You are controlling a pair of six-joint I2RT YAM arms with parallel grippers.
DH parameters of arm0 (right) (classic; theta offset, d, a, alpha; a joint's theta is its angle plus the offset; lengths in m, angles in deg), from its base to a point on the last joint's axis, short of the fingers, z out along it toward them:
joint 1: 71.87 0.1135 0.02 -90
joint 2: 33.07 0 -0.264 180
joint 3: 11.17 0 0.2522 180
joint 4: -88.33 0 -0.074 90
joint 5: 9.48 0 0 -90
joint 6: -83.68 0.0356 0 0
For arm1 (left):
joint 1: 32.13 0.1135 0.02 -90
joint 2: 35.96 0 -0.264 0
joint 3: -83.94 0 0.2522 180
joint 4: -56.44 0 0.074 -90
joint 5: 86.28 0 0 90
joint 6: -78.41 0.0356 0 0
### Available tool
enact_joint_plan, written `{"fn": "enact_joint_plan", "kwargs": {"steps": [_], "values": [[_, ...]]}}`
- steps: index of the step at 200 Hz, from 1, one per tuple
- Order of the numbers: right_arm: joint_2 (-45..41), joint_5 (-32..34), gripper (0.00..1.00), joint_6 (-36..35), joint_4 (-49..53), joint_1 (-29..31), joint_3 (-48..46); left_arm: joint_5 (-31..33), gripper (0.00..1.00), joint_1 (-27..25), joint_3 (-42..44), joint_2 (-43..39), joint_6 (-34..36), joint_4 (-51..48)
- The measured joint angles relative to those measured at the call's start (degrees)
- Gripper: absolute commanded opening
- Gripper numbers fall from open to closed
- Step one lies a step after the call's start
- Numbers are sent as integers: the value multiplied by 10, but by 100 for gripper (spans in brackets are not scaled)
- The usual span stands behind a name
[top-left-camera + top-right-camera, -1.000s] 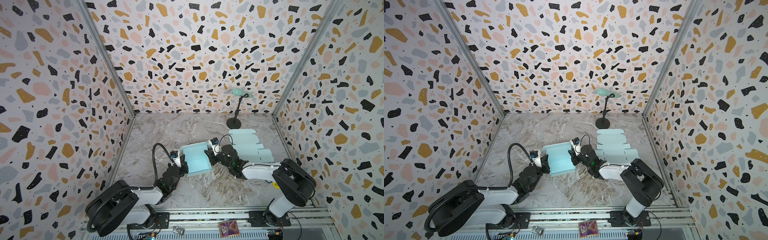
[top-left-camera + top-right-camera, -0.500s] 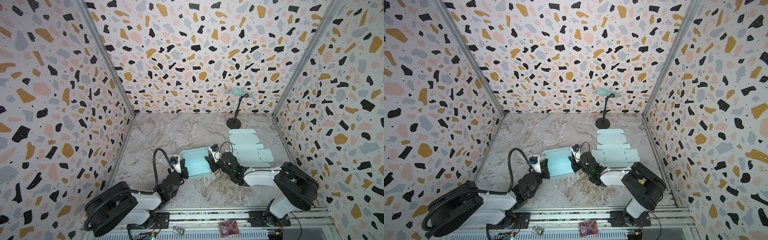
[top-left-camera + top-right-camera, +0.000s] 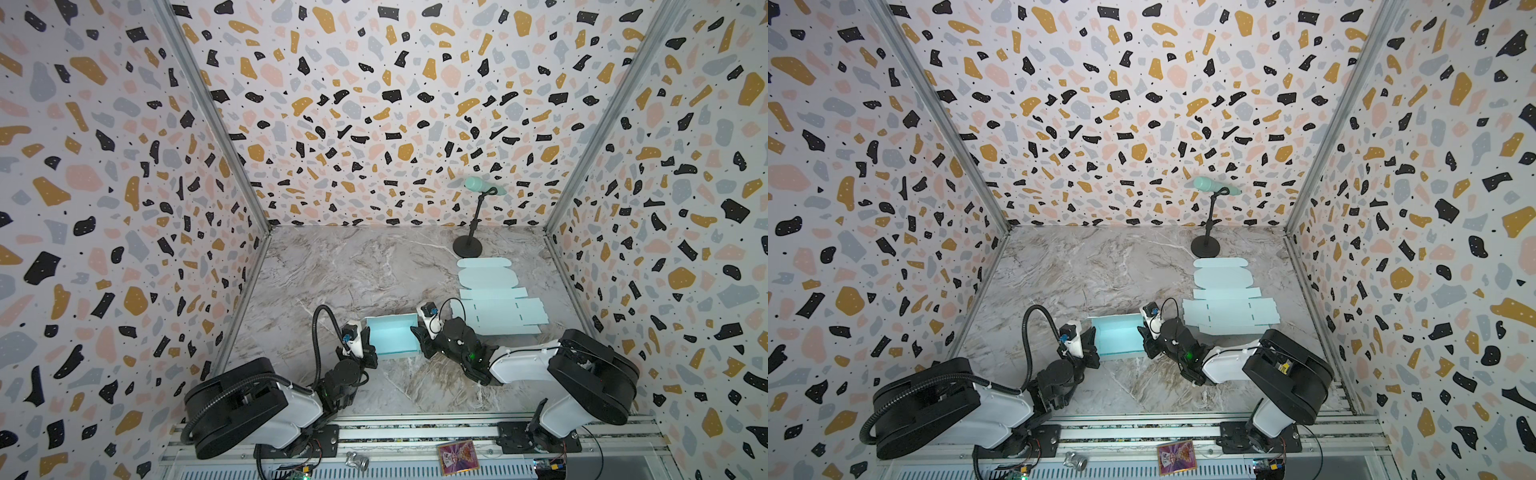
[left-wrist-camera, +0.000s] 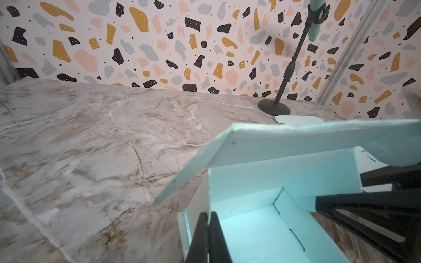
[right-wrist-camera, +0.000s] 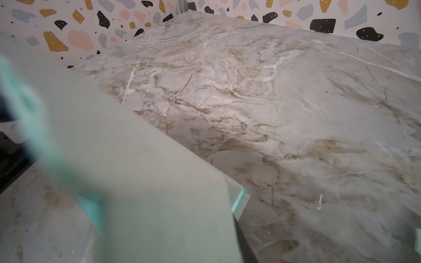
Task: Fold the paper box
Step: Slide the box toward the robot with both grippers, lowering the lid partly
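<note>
Terrazzo walls all round and a marble tabletop (image 3: 353, 270), and in both top views the paper box (image 3: 390, 338) sits low on the table, around 6 o'clock, right between the two arms. The left gripper (image 3: 368, 347) is at the box's 9 o'clock, and in the left wrist view its fingers (image 4: 214, 236) are pinched tight on the left wall. The right gripper (image 3: 419, 336) is at 3 o'clock. Its fingers straddle the right wall but are part open, so I wouldn't call that clamped on it, though its own wrist view is just a blurry teal panel. The walls are up but the lid (image 4: 296, 141) hangs half open off the 12 o'clock edge, so nothing's latched yet. What worries me is that the thin card is held from the left side only. If the left arm drifts even a bit, the wall splays or a crease tears. The inner flap (image 4: 289, 205) looks loose too, so it could pop up and block the lid. Closing the lid probably means the left side lets go, and then the box may skid or twist. The flat blank (image 3: 498, 307) lies at 2 o'clock, near the right arm, which could easily sweep it.
</note>
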Motion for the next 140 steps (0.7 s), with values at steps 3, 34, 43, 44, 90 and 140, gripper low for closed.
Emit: {"fn": "enact_joint_plan", "kwargs": {"steps": [3, 34, 43, 44, 90, 140], "values": [[-1, 0, 25, 0, -2, 1, -2, 1, 1, 0, 0, 2, 0, 1], [-7, -1, 25, 2, -21, 6, -25, 4, 1, -5, 0, 16, 0, 13], [-7, -3, 25, 3, -28, 6, -30, 5, 1, -6, 0, 20, -1, 16], [-7, -3, 25, 3, -30, 6, -32, 5, 1, -6, 0, 21, 0, 16], [-8, -9, 25, 4, -45, 8, -47, 8, 0, -13, 0, 45, 0, 32], [-12, -9, 25, 5, -62, 9, -69, 12, 0, -24, 0, 77, -1, 42]]}}
